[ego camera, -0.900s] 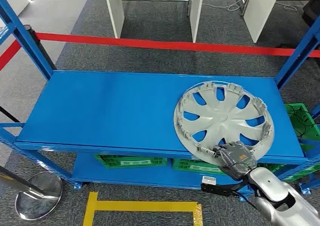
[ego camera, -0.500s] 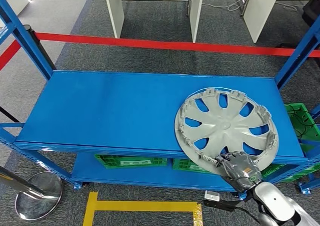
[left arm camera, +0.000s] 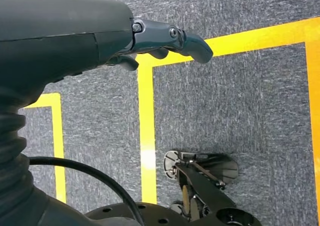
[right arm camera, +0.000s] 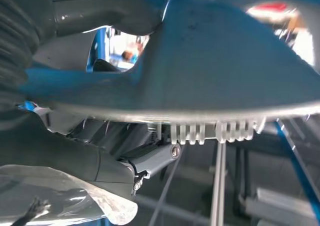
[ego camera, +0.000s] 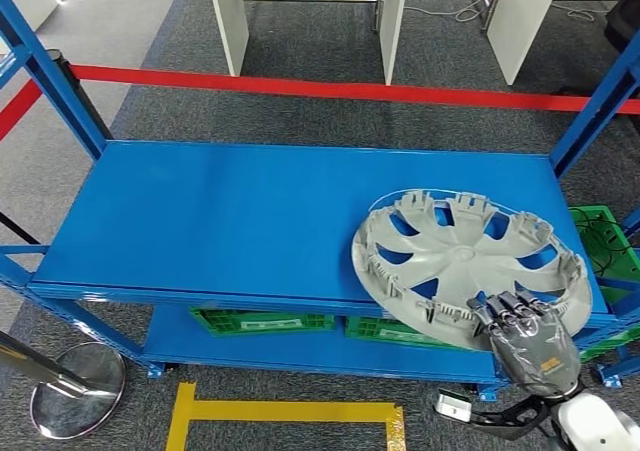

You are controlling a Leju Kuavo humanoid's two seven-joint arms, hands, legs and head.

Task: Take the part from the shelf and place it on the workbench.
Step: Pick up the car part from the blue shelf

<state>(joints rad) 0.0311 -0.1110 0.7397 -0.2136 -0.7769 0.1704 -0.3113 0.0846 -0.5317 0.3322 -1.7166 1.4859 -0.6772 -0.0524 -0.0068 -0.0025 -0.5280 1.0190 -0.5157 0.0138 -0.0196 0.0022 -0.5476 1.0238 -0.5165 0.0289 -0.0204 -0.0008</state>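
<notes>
Silver-grey plastic wheel cover (ego camera: 468, 261) with curved spokes lies at the right end of the blue metal shelf (ego camera: 226, 221), its near rim tilted and jutting past the shelf's front edge. The right hand (ego camera: 528, 336) grips that near rim, fingers (ego camera: 507, 309) over the top. The left hand (left arm camera: 158, 40) hangs above grey carpet with yellow tape lines (left arm camera: 146, 131), fingers loosely extended, holding nothing. Green crates (ego camera: 260, 321) sit on the lower shelf.

This looks like a workshop or a factory test area. A blue steel shelf rack (ego camera: 226, 221) stands on grey carpet floor (ego camera: 302, 51). A red barrier belt runs above the floor at 12 o'clock, yellow tape (ego camera: 287, 411) at 6 o'clock, and green plastic crates (ego camera: 260, 321) sit on the lower shelf.
</notes>
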